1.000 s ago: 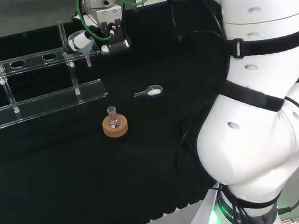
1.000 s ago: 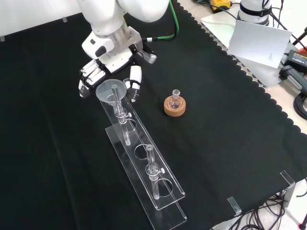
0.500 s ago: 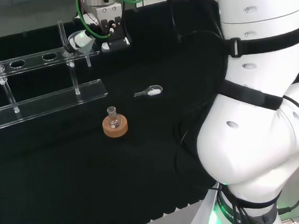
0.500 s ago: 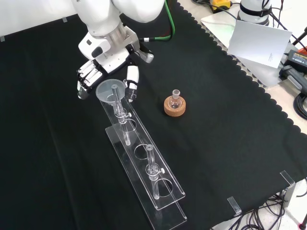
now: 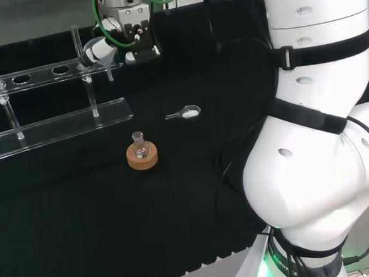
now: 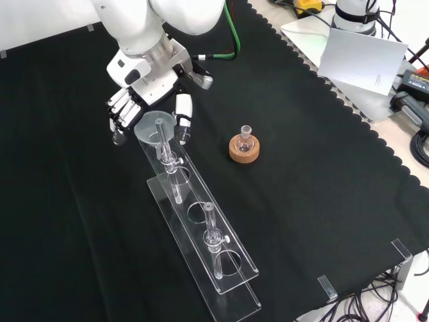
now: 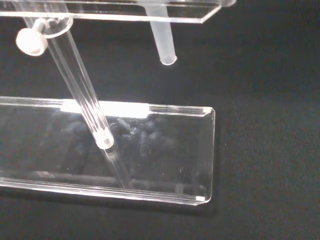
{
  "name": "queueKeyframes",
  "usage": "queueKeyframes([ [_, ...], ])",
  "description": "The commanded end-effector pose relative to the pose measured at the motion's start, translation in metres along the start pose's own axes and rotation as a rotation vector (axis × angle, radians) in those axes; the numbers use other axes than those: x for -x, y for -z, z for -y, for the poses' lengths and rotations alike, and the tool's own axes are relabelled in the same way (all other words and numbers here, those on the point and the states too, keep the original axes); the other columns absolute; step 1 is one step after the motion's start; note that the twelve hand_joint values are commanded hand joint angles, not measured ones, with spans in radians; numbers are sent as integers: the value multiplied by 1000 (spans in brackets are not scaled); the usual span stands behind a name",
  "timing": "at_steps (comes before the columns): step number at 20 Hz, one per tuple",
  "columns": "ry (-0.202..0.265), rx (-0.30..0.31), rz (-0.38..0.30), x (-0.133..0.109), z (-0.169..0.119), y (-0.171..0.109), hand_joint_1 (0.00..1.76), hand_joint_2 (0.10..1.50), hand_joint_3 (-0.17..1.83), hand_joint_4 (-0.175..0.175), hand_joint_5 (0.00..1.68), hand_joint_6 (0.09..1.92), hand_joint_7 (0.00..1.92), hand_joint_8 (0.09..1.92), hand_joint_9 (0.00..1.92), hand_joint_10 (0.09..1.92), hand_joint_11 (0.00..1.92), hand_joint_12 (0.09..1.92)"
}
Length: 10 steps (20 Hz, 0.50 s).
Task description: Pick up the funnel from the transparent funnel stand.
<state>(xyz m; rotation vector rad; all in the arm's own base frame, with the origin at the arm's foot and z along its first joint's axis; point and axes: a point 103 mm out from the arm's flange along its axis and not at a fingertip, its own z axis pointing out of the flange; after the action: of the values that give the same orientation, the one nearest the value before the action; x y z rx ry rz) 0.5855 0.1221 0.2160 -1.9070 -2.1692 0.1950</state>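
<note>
The clear funnel (image 6: 153, 127) sits in the end hole of the transparent stand (image 6: 224, 290), its stem through the upper plate (image 7: 162, 42). My hand (image 6: 144, 84) hangs over that end of the stand. Its fingers (image 6: 120, 115) stand on one side of the funnel's bowl and the thumb (image 6: 182, 121) on the other, both close to the rim; contact cannot be told. In the head view the funnel (image 5: 104, 53) shows partly behind the thumb, above the stand's base (image 5: 57, 127).
A small round flask on a cork ring (image 6: 244, 145) (image 5: 141, 155) stands near the stand. A clear scoop with white powder (image 5: 186, 113) lies on the cloth. Upright rods (image 6: 212, 231) rise from the stand. Papers and cables (image 6: 362, 57) lie beyond the cloth's edge.
The hand has shifted a little along the stand's end, to the left in the front view, and its fingers and thumb stand closer to the funnel's rim. The funnel stays in the stand.
</note>
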Motion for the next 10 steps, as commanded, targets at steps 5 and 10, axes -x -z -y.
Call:
queueKeyframes([
  [5,5,18,12,2,2,3,364,824,32,29,429,87,500,544,297,697,0,1413],
  [10,17,37,40,-5,3,4,409,825,33,28,499,87,584,540,375,649,0,1436],
])
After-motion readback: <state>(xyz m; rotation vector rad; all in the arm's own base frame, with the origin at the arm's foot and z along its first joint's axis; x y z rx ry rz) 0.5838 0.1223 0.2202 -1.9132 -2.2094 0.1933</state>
